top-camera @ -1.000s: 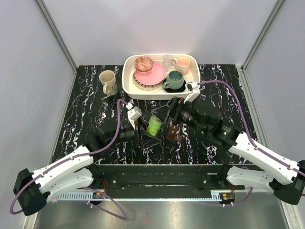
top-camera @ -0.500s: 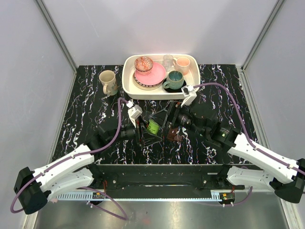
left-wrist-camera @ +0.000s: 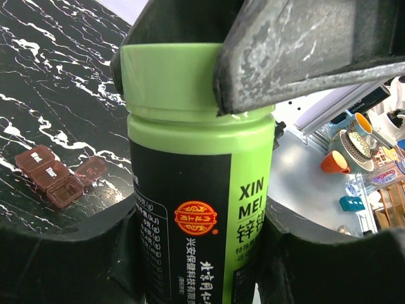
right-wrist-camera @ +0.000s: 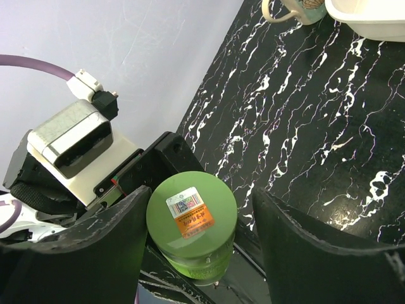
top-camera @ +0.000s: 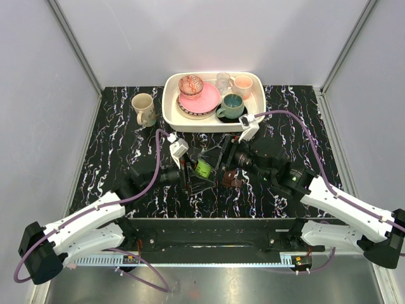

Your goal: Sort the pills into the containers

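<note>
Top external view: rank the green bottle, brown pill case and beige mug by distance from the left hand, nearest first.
1. green bottle: centre, gripped in the left hand.
2. pill case: just right of the bottle.
3. beige mug: far back left.

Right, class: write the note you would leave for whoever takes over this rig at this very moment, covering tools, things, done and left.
Left tool: shut on the green pill bottle.
Right tool: open, fingers either side of the cap, not clamped.
Pill case: lying on the table, apart from both tools; no pills visible in it.
Done: bottle grasped, cap on.
Left: grip and remove the cap, get pills out, sort them into the compartments.
</note>
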You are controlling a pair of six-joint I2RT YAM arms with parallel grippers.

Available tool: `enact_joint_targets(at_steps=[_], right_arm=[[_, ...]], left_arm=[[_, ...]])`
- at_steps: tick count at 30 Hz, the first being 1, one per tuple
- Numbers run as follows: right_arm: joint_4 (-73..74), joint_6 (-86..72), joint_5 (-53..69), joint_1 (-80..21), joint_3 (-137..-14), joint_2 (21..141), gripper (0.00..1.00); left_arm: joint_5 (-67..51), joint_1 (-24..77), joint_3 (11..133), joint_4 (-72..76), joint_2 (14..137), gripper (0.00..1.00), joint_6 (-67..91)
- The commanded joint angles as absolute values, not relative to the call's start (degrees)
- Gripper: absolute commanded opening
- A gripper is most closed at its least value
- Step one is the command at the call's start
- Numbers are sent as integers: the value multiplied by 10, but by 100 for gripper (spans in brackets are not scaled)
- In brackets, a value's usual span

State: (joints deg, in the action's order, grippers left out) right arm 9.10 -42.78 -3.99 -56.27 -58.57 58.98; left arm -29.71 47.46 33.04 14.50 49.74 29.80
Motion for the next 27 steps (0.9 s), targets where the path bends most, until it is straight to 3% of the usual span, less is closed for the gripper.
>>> enact_joint_targets(at_steps=[1, 9, 20, 24, 25, 27], right_arm=[[74, -429, -45, -570, -582, 592, 70], [65, -413, -47, -570, -570, 580, 35], [-122, -292, 167, -570, -485, 497, 16], [-112, -259, 216, -569, -492, 484, 16], [-106, -255, 214, -569, -495, 482, 28], [-86, -251, 199, -569, -500, 479, 44]], left_arm=[[-291, 477, 361, 203, 497, 0, 303], [-311, 477, 354, 223, 497, 0, 313], [-460, 478, 337, 370, 497, 0, 374], [-481, 480, 348, 369, 491, 0, 376], [-483, 481, 350, 365, 490, 0, 375], [-482, 481, 352, 360, 485, 0, 374]])
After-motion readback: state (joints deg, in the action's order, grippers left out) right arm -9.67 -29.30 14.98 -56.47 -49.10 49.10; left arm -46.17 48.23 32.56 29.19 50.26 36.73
